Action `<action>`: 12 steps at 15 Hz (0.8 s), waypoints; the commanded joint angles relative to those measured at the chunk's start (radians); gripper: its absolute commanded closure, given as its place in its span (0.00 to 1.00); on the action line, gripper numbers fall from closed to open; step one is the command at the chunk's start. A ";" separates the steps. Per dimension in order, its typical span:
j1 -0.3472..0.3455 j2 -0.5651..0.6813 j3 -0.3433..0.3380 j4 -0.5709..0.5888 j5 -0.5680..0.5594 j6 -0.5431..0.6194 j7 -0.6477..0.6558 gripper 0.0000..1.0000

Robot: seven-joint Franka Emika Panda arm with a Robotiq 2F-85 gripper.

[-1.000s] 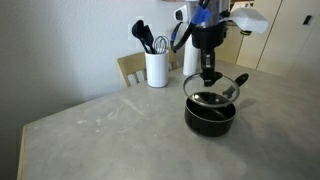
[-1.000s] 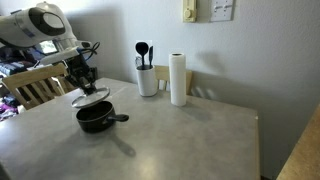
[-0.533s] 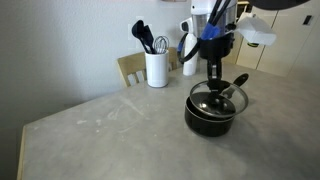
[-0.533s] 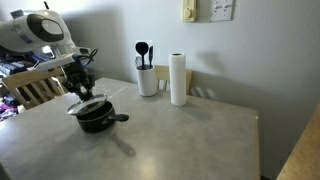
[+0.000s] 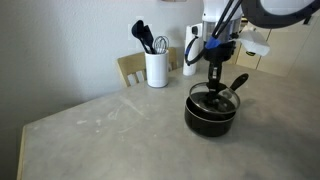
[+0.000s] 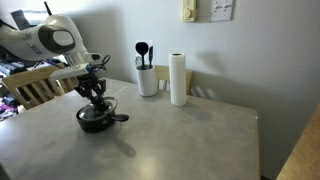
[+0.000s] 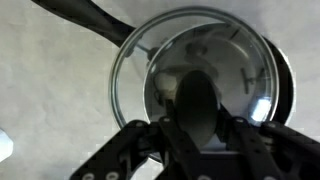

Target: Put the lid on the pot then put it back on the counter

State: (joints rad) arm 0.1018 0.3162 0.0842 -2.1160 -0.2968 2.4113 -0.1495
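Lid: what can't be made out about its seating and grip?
- Seating: in the second exterior view the lid is too small, and partly behind the tool, to tell if it rests on the pot.
- Wrist view: the knob is lost in dark blur at the tool; grip unclear.
- Wrist view: the pot handle is cut off by the top edge.

The mottled grey counter (image 5: 100,130) carries the black pot (image 5: 210,122). A white utensil holder (image 5: 156,68) and a paper towel roll (image 6: 178,80) stand by the wall.

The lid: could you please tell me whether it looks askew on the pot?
Yes. In the wrist view the lid is off-centre, its rim overhanging the pot toward the handle side; nothing else stands out.
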 commanded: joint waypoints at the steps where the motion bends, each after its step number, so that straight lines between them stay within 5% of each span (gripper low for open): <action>1: -0.056 0.021 0.005 -0.003 0.072 0.074 -0.104 0.86; 12: -0.032 -0.005 0.020 0.045 0.102 -0.096 -0.144 0.86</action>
State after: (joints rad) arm 0.0610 0.3217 0.0995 -2.0909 -0.1991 2.3812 -0.2822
